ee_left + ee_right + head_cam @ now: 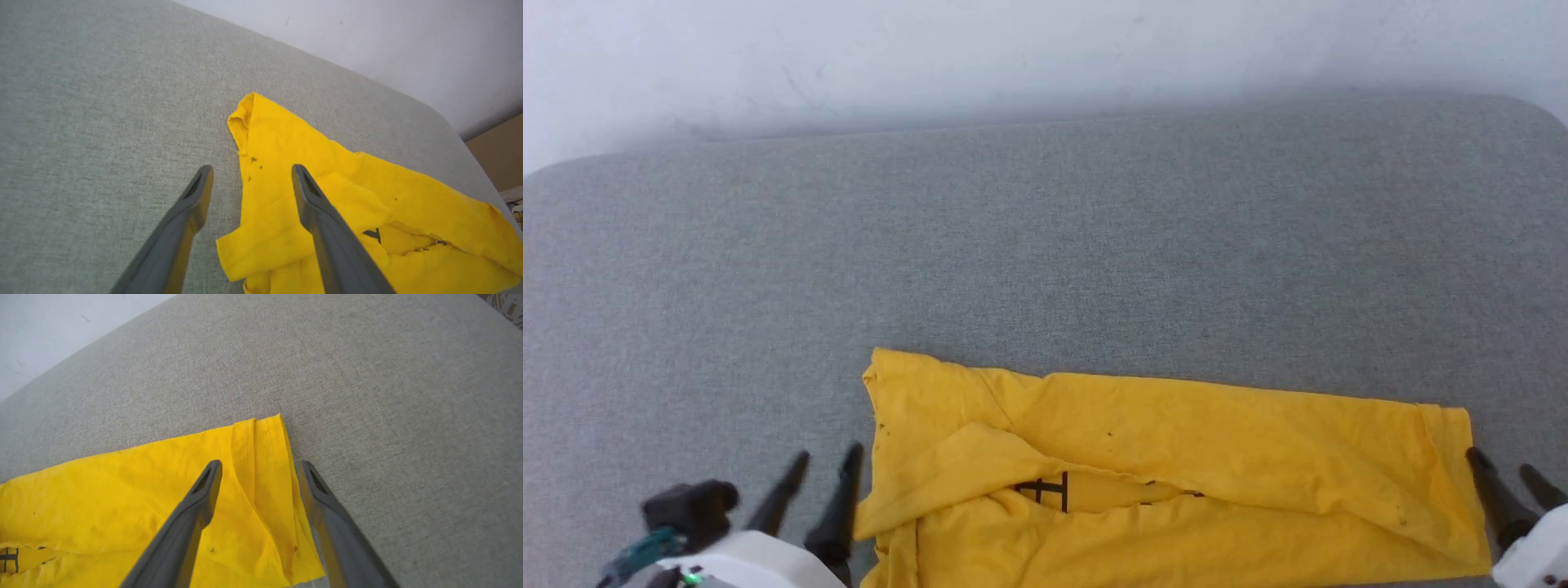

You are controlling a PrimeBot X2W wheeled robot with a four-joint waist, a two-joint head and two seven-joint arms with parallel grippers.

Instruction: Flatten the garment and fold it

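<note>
While my left claw (pixel 827 459) and right claw (pixel 1501 465) both stand apart and empty at its ends, shirt (pixel 1217 441) lies loosely doubled at 6 o'clock on cushion (pixel 1045 245). Looks soft, light and floppy. I'd pinch the hem corners at 3 o'clock and the edge at 9.

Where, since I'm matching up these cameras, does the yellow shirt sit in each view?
Head view: garment along the bottom, centre to right.
Left wrist view: garment lower right.
Right wrist view: garment lower left.
Shared landmark: black print peeking from its fold.
</note>
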